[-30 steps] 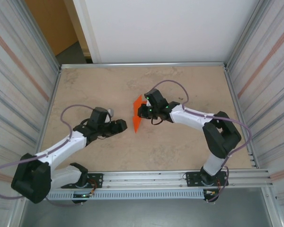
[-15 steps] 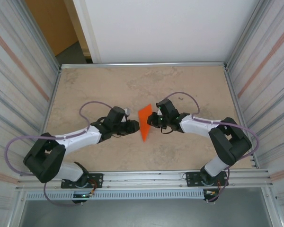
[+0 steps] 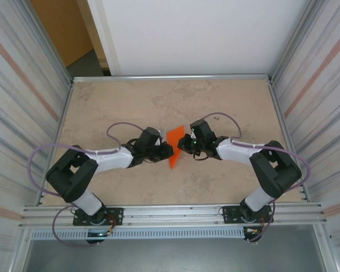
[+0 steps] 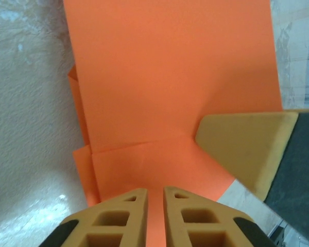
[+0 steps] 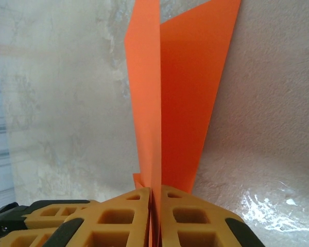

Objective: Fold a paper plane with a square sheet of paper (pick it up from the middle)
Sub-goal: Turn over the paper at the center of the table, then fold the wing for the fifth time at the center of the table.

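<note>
Our right end effector (image 5: 154,203) pinches the thin, bright orange folded paper sheet (image 3: 174,148), between both arms over the middle of the beige table (image 3: 119,102). Our left end effector (image 4: 155,206) is closing on its near edge, jaws nearly together. If we pull unevenly, we judge the paper could tear, slip or crease crooked.

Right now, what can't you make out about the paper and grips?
Top external: paper too small; creases, layer count unreadable.
Left wrist: left gripper covers the paper's near edge; actual pinch unclear; far edge cut by frame.
Right wrist: right gripper hides the pinched edge; top cut by frame.
</note>
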### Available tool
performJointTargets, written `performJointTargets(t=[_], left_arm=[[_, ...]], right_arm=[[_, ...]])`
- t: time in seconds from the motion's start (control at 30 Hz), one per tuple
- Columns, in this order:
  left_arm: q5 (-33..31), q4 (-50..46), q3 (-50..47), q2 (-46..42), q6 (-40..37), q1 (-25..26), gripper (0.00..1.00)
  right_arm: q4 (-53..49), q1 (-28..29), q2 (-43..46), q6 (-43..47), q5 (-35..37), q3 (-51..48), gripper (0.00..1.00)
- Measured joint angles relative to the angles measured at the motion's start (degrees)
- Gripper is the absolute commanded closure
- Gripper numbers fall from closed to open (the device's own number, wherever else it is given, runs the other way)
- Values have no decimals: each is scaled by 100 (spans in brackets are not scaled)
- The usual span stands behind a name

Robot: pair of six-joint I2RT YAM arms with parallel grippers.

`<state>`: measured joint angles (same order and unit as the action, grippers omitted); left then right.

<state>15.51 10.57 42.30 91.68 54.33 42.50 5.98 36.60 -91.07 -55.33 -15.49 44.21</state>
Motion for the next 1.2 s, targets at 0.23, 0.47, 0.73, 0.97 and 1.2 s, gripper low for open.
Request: performJointTargets(t=[0.23,0.47,0.73,0.97,1.2], left_arm=[[103,9,223,446,63,0,91],[101,-70,262,774,125,0,92],[103,-282,348,855,101,0,92],[127,-354,407,896,-33,0,92],[216,-380,420,914,-140,0,92]], right_arm=[[-15,0,-155,-131,0,-42,87],[-22,-24,-269,-181,-120,-42,78],[-227,-315,-337,-76,-455,-2,68],[-540,-599,-632,94,-745,190,68],[-621,-645,-831,201,-946,297,72]])
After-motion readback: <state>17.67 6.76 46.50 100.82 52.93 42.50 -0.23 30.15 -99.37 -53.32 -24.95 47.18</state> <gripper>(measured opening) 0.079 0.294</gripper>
